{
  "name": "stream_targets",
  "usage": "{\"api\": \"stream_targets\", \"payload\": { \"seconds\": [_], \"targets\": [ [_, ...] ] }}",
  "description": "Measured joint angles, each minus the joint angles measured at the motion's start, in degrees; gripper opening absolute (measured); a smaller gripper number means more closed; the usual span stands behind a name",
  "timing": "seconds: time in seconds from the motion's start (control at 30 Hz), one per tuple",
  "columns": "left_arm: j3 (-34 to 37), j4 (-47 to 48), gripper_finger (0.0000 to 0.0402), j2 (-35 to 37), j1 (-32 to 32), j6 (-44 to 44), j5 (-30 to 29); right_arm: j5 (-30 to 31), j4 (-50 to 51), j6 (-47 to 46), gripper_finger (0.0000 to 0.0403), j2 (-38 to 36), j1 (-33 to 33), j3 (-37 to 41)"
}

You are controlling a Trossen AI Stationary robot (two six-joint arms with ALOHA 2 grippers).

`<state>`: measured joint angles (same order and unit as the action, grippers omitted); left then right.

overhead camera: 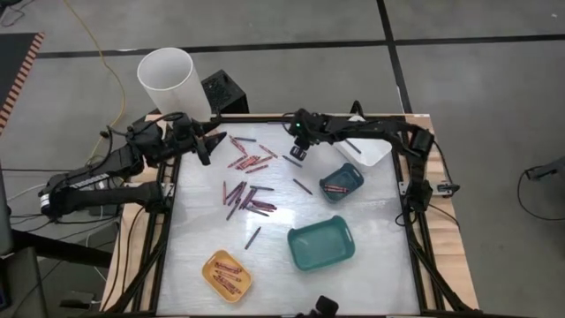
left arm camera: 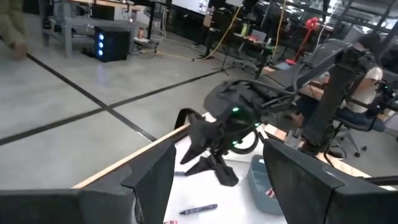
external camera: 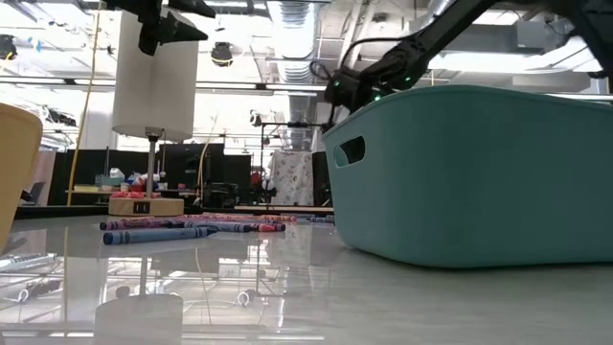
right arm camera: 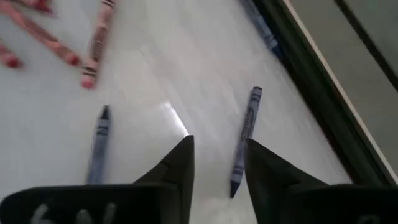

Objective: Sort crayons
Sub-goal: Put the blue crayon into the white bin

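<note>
I hold the right gripper [right arm camera: 214, 163] over a blue-grey crayon [right arm camera: 245, 140] near the table's far edge [right arm camera: 311, 93]; fingers part-open, empty; its long axis runs along the gap; left gripper [overhead camera: 205, 147] waits wide, farther off.

The glossy white table [overhead camera: 371, 283] carries scattered crayons [overhead camera: 247, 199] — plus yellow [overhead camera: 227, 275], teal [overhead camera: 321, 244] and white [overhead camera: 372, 152] trays.

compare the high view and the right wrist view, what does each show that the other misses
Only the high view shows the yellow tray, the two teal trays, the white tray, the white cylinder and the left claw near the table's far left corner. Only the right wrist view shows the right claw's narrowly parted fingers just over a blue crayon. Both show loose crayons on the table.
</note>
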<state>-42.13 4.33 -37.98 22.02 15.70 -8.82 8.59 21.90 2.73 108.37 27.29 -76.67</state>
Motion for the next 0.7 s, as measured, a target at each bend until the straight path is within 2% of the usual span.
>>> {"api": "stream_targets", "payload": {
  "seconds": [0.17,0.27,0.47,0.7],
  "targets": [
    [0.00,-0.23,0.0233,0.02,0.00,-3.16,1.29,0.27,9.44,-0.42,0.0190,4.68,-0.02,-8.42],
    [0.00,-0.77,0.0233,0.04,0.00,-4.24,1.57,0.52,14.89,-1.39,0.0205,7.68,0.58,-14.22],
    [0.00,-0.86,0.0233,0.13,0.00,-4.33,1.74,0.56,25.62,-1.21,0.0200,13.73,1.83,-22.84],
    [0.00,-0.80,0.0233,0.13,0.00,-4.74,3.88,-1.51,27.92,-0.91,0.0192,15.72,3.60,-24.32]
  ]
}}
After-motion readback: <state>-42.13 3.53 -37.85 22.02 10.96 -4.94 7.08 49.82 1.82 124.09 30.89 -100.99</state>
